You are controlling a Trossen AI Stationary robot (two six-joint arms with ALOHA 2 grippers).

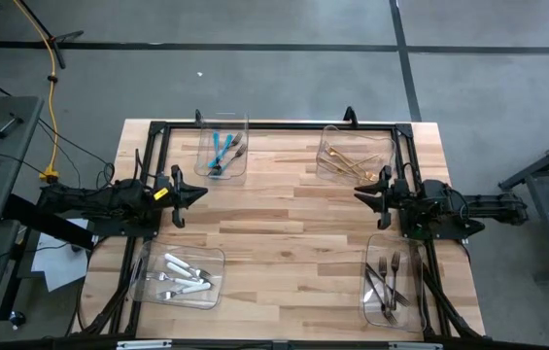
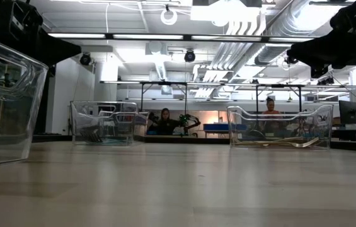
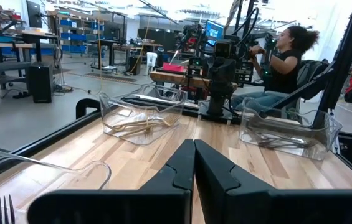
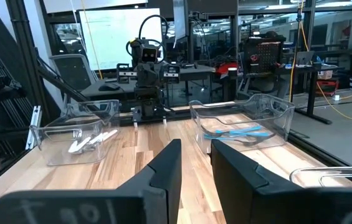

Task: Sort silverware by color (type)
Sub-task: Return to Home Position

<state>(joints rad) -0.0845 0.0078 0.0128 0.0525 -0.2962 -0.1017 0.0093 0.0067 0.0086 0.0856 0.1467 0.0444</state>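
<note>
Fingers on the left gripper [image 3: 194, 146] were together, on the right gripper [image 4: 195, 148] apart; I judged a level retreat clear of the bins [image 1: 236, 126] safest.

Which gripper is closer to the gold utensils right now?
Right. The right gripper hangs close beside the gold utensils; the left gripper is far across the table.
</note>
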